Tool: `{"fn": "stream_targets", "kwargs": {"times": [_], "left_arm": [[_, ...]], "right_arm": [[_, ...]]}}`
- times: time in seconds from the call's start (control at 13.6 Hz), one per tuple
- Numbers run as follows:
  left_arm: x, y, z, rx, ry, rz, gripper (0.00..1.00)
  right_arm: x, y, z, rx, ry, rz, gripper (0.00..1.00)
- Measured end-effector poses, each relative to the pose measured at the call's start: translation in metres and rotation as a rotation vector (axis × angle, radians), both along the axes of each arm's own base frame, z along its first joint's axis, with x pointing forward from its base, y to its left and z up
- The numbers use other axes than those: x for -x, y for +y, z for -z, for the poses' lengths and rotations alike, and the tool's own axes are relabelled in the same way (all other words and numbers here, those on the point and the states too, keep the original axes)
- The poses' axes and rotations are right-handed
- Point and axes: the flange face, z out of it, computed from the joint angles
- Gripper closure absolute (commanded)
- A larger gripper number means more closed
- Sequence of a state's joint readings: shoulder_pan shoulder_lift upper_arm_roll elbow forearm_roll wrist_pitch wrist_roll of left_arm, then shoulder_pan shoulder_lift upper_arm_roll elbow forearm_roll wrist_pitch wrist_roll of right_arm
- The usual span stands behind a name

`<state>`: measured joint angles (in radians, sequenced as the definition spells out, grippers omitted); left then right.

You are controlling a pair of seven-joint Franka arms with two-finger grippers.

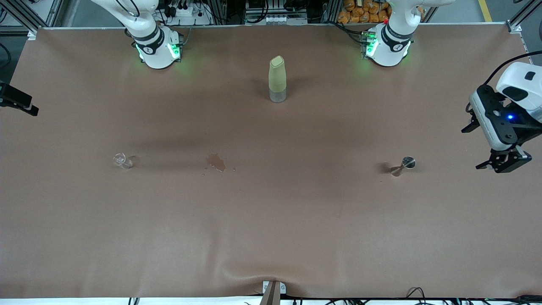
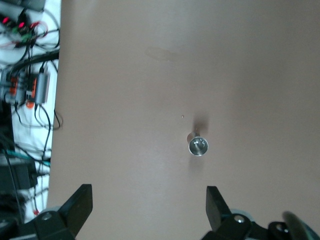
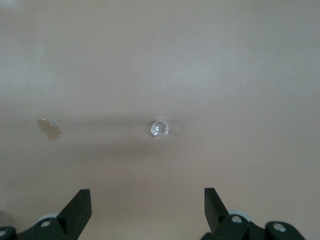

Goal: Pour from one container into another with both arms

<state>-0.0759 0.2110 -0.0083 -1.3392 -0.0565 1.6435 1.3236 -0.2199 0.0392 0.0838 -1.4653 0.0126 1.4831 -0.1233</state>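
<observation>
left gripper (image 2: 147,212) jaws wide, empty, up over the left arm's end of the table (image 1: 271,237); steel jigger (image 1: 405,164) stands upright near it. right gripper (image 3: 146,212) also wide, empty, w/ clear glass (image 1: 122,160) upright below, at the right arm's end. spill (image 1: 216,162) betw them. each arm nearer its own vessel.

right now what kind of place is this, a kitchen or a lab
Most likely a robotics lab, not a kitchen: two arm bases bolted along a brown-covered table, an aluminium frame with cables and power strips at its edge, and only a few test containers set out.
</observation>
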Motion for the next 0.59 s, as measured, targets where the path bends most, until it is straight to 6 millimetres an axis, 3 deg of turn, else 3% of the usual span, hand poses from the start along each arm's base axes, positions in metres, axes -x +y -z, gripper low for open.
{"fn": "stream_targets", "kwargs": {"times": [0.59], "left_arm": [[-0.001, 0.0109, 0.0001, 0.013, 0.022, -0.55, 0.0]], "right_arm": [[0.0001, -0.0006, 0.0, 0.0, 0.0, 0.001, 0.0]]}}
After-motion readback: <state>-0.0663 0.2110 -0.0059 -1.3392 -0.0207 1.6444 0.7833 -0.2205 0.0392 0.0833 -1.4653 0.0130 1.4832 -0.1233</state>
